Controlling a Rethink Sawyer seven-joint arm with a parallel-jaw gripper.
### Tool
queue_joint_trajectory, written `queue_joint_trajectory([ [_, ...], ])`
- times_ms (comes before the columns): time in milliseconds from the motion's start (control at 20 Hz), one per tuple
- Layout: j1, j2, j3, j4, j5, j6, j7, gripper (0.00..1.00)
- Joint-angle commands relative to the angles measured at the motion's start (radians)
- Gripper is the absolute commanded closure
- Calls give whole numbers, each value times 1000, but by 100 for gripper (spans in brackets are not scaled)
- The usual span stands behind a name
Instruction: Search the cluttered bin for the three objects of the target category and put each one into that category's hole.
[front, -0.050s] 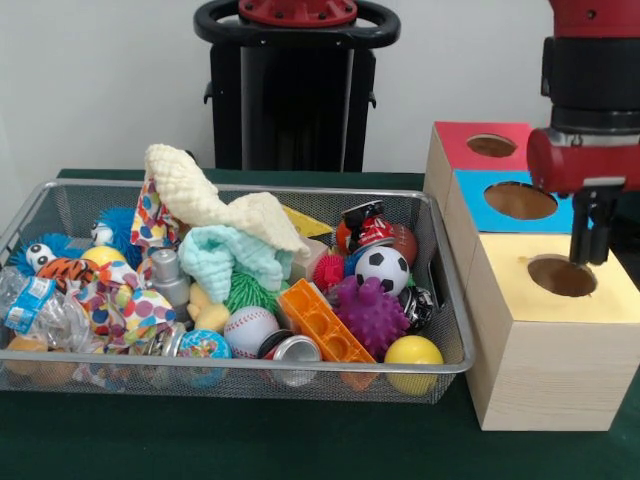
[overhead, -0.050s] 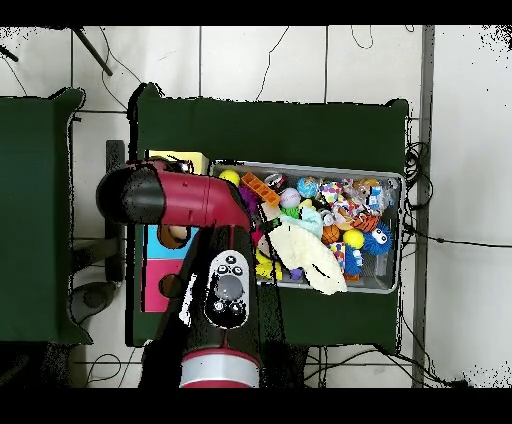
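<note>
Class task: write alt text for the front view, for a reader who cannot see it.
A wire mesh bin heaped with toys, balls and cloths sits beside three wooden boxes, each with a round hole. The robot's pincer hangs just above the yellow-topped box's hole.

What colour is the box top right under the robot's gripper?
Yellow: the gripper hangs over the yellow-topped box by its round hole, clearest in the front view.

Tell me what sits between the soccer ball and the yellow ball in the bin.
In the front view, a purple spiky ball lies between the soccer ball and the yellow ball, beside the orange brick.
</note>
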Motion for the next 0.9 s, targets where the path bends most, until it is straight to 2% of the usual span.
queue_joint_trajectory([
  [50,-45,-174,2,91,21,203,165,100],
  [250,-89,-186,16,69,18,237,134,100],
  [500,-158,-174,26,59,2,233,101,100],
  [900,-304,-136,139,92,-22,136,-13,100],
])
